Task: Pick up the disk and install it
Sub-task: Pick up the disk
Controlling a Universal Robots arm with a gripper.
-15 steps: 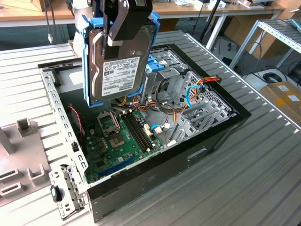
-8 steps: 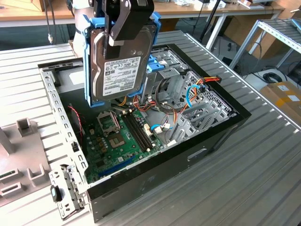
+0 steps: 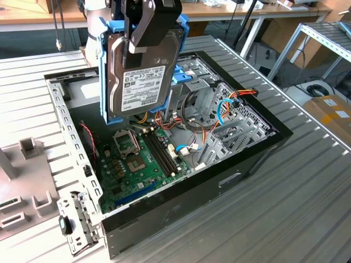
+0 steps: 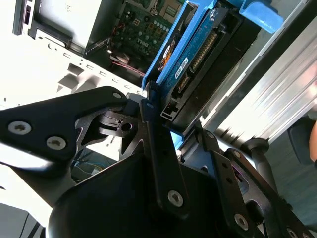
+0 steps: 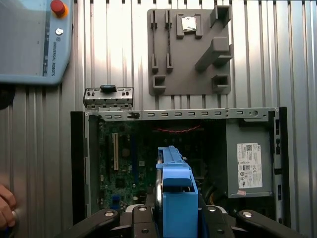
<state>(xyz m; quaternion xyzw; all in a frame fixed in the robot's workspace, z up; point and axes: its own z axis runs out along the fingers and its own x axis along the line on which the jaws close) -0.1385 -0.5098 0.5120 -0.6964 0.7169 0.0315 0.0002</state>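
**A:** Where does the job stand?

**B:** The pick-up looks done. The end effector [image 3: 145, 32] is pinching the disk [image 3: 143, 74] by its upper end. In the second wrist view one black finger [image 4: 156, 148] presses on each broad side of the drive, between the blue rails.

**A:** And where is the disk itself?

**B:** It hangs upright on edge in the air, label facing the exterior camera. It is above the open case [image 3: 247, 164], over the far end of the motherboard [image 3: 137, 164], and I can't see it touching anything but the end effector. The case lies on its side on the ribbed metal counter [image 3: 274, 219].

**A:** So it's the carry, between lifting and installing?

**B:** That's my reading. The metal drive cage [image 3: 204, 96] sits just beside the disk, toward the exterior view's right, at the far side of the case.

**A:** What does installing call for?

**B:** In my judgement, squaring the blue rails to the cage's slot before any push, since a tilted drive would likely jam. The loose cables [image 3: 225, 107] near the cage could also snag it.
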